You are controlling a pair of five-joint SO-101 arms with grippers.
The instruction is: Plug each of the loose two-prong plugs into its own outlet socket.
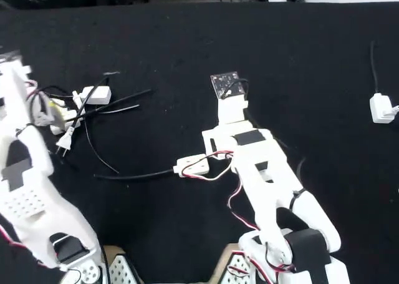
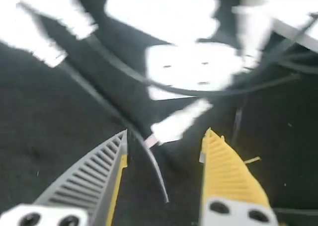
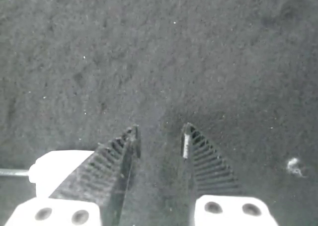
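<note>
My left gripper (image 2: 166, 136) is open and hangs just above a small white plug (image 2: 179, 124) on the black mat. Beyond the plug lies a white outlet block (image 2: 194, 72) with its slots facing up and black cables across it. In the high view this gripper (image 1: 53, 112) sits at the far left in a cluster of white blocks (image 1: 93, 97), with a two-prong plug (image 1: 65, 140) nearby. My right gripper (image 3: 159, 136) is open over bare mat with nothing between its fingers. A white block (image 3: 59, 166) lies beside one finger. It may be the corded white piece (image 1: 193, 165) at the table's middle.
A white adapter (image 1: 380, 107) with a thin cable lies alone at the far right. Loose black cables (image 1: 103, 153) fan out from the left cluster toward the middle. The right arm (image 1: 262, 178) stretches from the front edge toward the centre of the black mat (image 1: 187, 40).
</note>
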